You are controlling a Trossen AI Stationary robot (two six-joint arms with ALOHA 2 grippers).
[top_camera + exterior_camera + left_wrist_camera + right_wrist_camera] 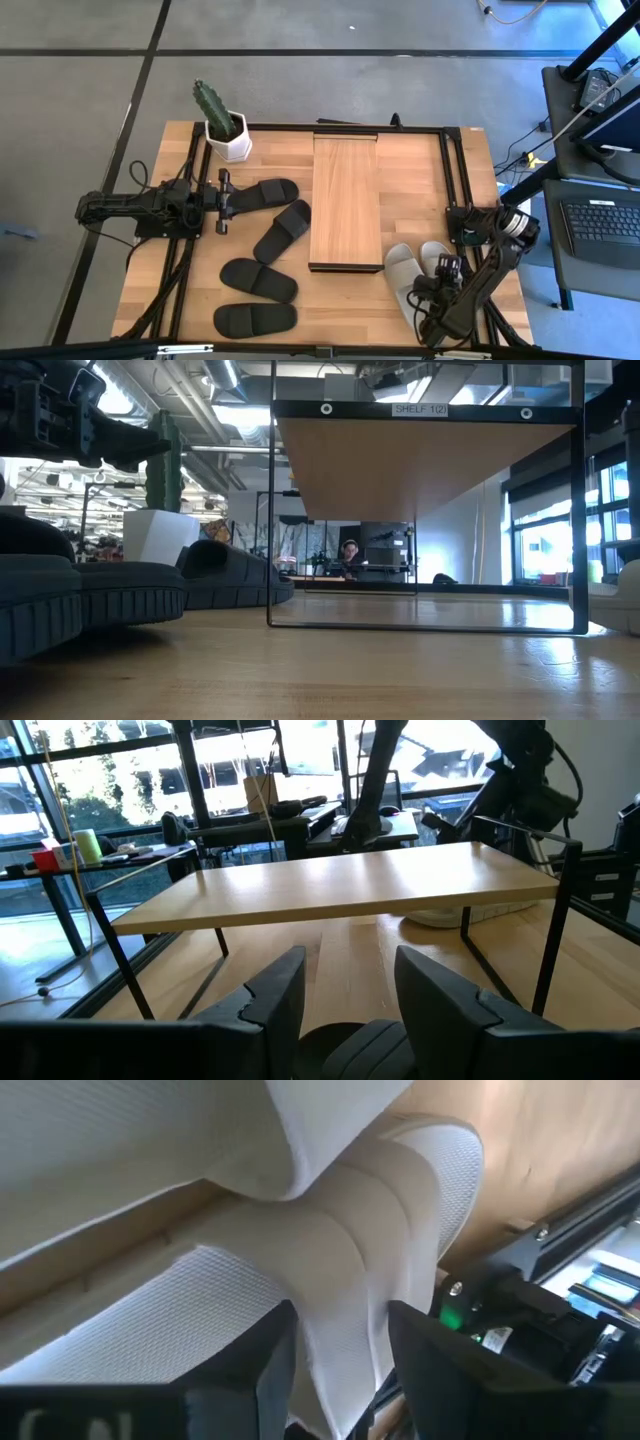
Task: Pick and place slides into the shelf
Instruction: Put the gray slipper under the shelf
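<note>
Task status: nothing is judged to be placed yet. All six slides are seen on the bench [400, 150]; the shelf [346, 200] is seen with a bare top, and nothing is made out beneath it in the low view.

Near edge of the bench:
- Black slide [255, 319], laid flat near the near left corner.
- Black slide [259, 279], just beyond it, laid at a slant.
- Right gripper [447, 268], held over the beige pair near the near right corner; in the right wrist view its fingers [272, 1365] are seen set to either side of the strap of a beige slide [350, 1280], jaws apart, not yet clamped.
- Beige slides [403, 268] and [436, 257], side by side, just right of the shelf's near end.

Middle of the bench:
- Black slide [283, 231], close to the shelf's left side.
- Black slide [260, 194], at whose end the left gripper [223, 201] is held, jaws apart; no grip is made out.

Far edge:
- Potted cactus [222, 124], at the far left corner, no part of the task.

Remaining, by judgement: six slides to be moved.
</note>
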